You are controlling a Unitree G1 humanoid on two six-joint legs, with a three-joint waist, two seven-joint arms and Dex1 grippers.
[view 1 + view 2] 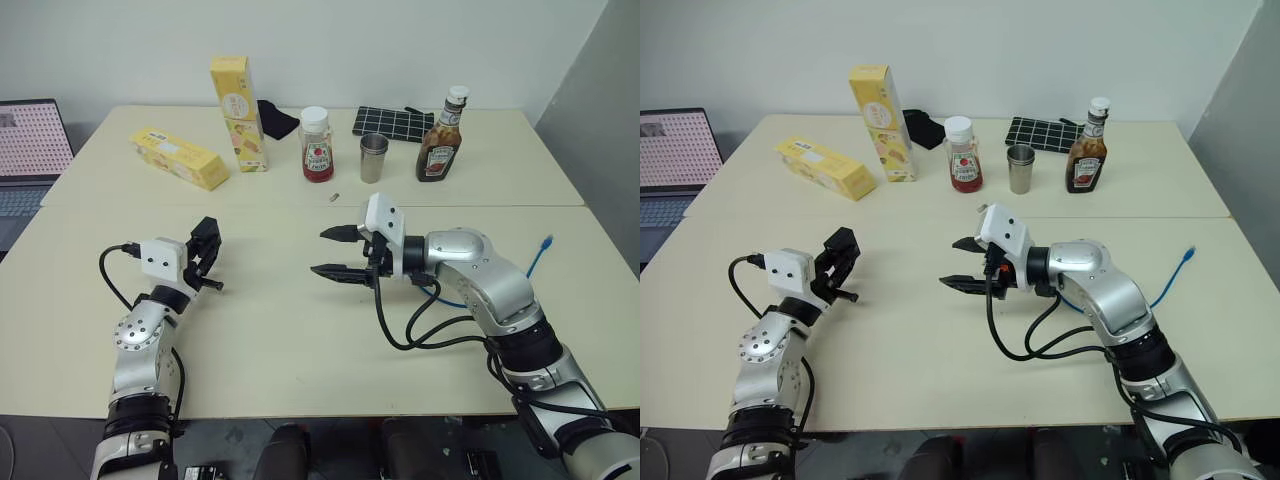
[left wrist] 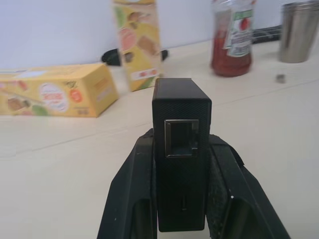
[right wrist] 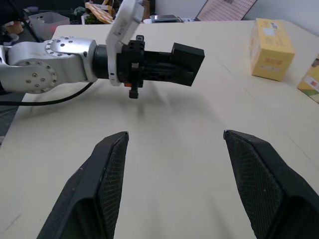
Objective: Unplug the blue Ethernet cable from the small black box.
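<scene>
**Box clamped in left gripper, port empty; cable lying free on the table**

The left gripper point(image 1: 205, 262) is closed on the small black box point(image 2: 181, 149), one finger flat against each side face. In the left wrist view the port faces the camera and nothing is plugged into it.

The right gripper point(image 1: 335, 252) hangs above the table point(image 1: 290, 350) near its middle, jaws spread wide and nothing between them. In the right wrist view both fingers point(image 3: 102, 179) frame bare tabletop, with the left gripper and the box ahead of them and well apart.

The blue Ethernet cable point(image 1: 538, 255) lies on the table on the robot's right. One end shows beyond the right forearm, and a short blue run shows under that arm. It touches neither gripper.

Handling, judged: the box looks light, rigid and matte, so the side-face grip should hold without slipping. The cable is thin and limp and will trail or snag if dragged. The plug end is the stiff part and the place to pinch it, and its small latch tab looks breakable.

Room: open tabletop lies between the two grippers. Two yellow cartons point(image 1: 180, 158), a ketchup jar point(image 1: 317, 146), a steel cup point(image 1: 373, 158) and a sauce bottle point(image 1: 443, 140) stand at the far side, well clear. A laptop point(image 1: 28, 150) sits off the far left edge. The cable end lies near the right table edge.
</scene>
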